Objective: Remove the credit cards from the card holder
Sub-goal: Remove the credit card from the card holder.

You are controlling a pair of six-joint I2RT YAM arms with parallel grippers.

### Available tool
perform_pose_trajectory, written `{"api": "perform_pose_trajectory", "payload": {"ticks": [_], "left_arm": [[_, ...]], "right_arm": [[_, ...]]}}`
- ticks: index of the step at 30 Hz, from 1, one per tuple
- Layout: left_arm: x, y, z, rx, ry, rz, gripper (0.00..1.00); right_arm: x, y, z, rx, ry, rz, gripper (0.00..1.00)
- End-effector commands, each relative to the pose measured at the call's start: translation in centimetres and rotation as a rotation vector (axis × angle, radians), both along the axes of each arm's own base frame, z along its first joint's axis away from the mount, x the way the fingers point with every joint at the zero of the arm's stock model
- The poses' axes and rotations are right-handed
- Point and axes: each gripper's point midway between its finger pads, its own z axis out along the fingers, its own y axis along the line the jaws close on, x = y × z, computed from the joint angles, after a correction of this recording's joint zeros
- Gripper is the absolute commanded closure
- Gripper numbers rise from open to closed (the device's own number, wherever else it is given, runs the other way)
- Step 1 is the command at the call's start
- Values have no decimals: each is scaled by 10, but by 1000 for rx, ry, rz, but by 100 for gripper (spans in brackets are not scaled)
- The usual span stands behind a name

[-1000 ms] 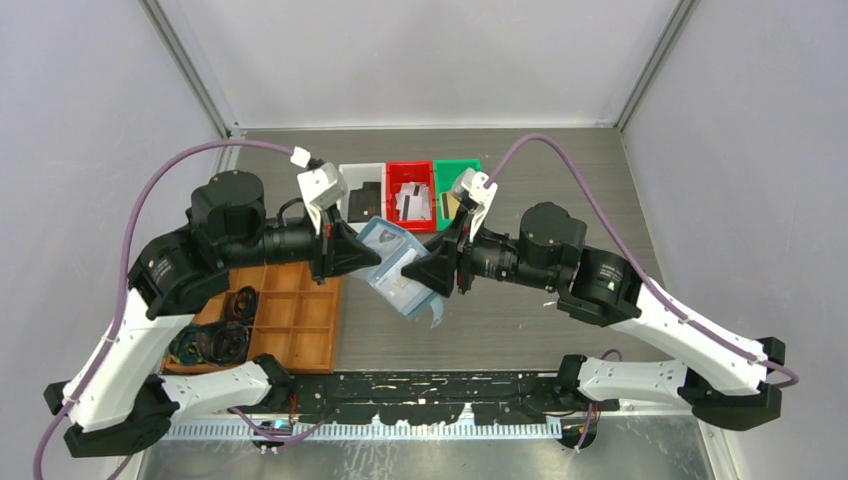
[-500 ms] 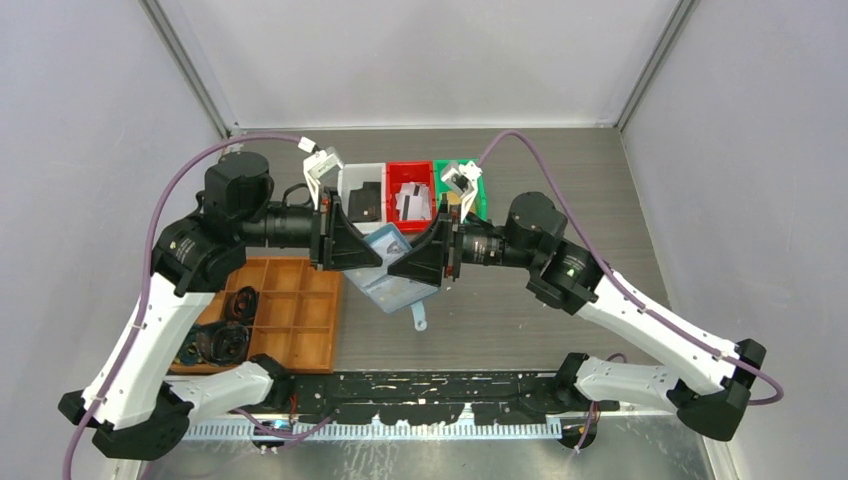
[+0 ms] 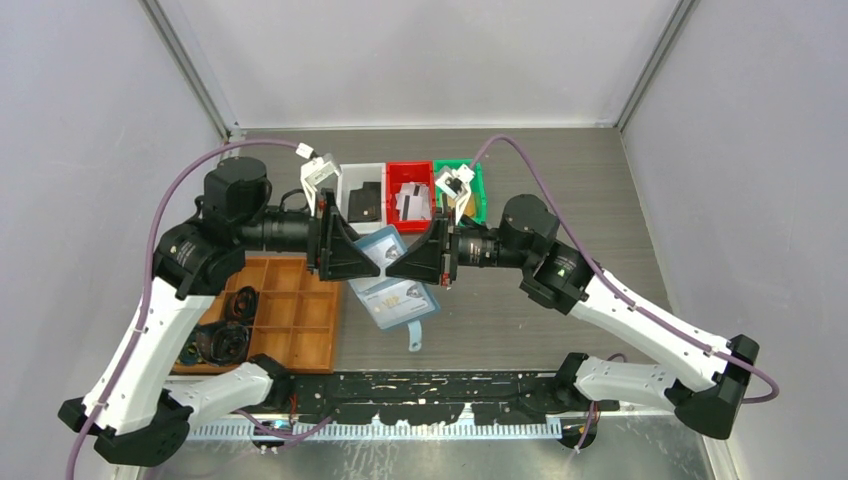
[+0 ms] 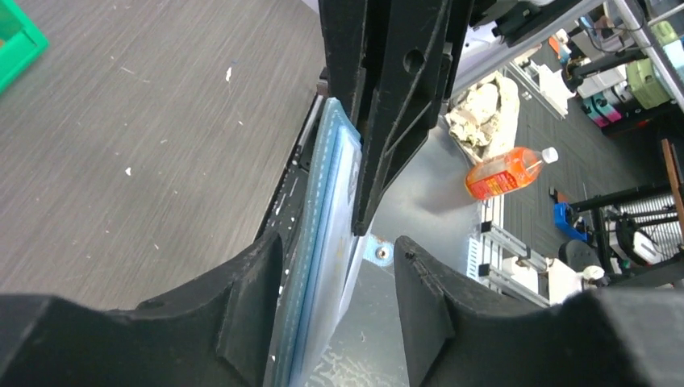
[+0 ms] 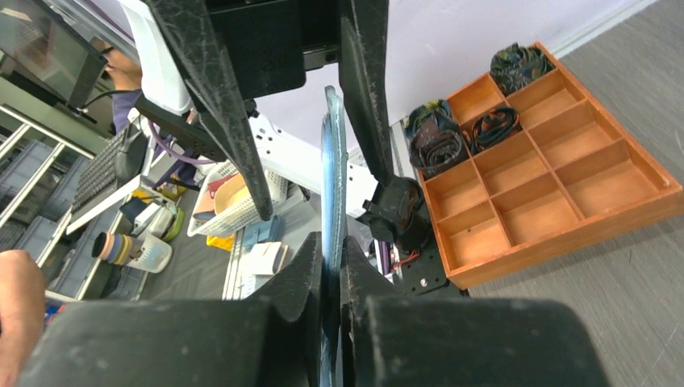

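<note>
The light blue card holder [image 3: 398,296] hangs unfolded above the table between both grippers, its small tab [image 3: 415,336] dangling below. My right gripper [image 3: 402,266] is shut on its edge; in the right wrist view the fingers [image 5: 310,258] pinch the edge-on card holder [image 5: 331,161]. My left gripper [image 3: 372,262] stands open around the holder. In the left wrist view the card holder [image 4: 323,210] lies close to the left finger [image 4: 250,282], with a clear gap to the other. A black wallet and pale credit cards lie in the bins.
White [image 3: 350,175], red [image 3: 410,171] and green [image 3: 474,186] bins stand in a row behind the grippers. An orange-brown compartment tray [image 3: 300,315] sits at the left with dark coiled items [image 3: 222,342] in its near cells. It also shows in the right wrist view as the tray [image 5: 556,185].
My left gripper has opened and let go of the card holder, while my right gripper has shut on it. The holder has sunk and swung flatter, and my right gripper has shifted slightly left.
</note>
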Motion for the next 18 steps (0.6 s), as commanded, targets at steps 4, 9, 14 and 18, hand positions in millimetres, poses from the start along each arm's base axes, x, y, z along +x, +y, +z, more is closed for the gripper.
{"api": "perform_pose_trajectory", "payload": {"ticks": [4, 9, 14, 18], "left_arm": [[-25, 12, -19, 97, -95, -220, 55], [-40, 19, -30, 133, -98, -337, 63], [-51, 24, -39, 151, -75, -420, 77], [-57, 28, -46, 176, -42, -484, 85]], "right_arm": [[-5, 2, 1, -127, -3, 68, 99], [-9, 10, -6, -201, 22, 144, 99], [-9, 15, -12, -253, 38, 191, 99], [-11, 17, -10, -265, 33, 224, 99]]}}
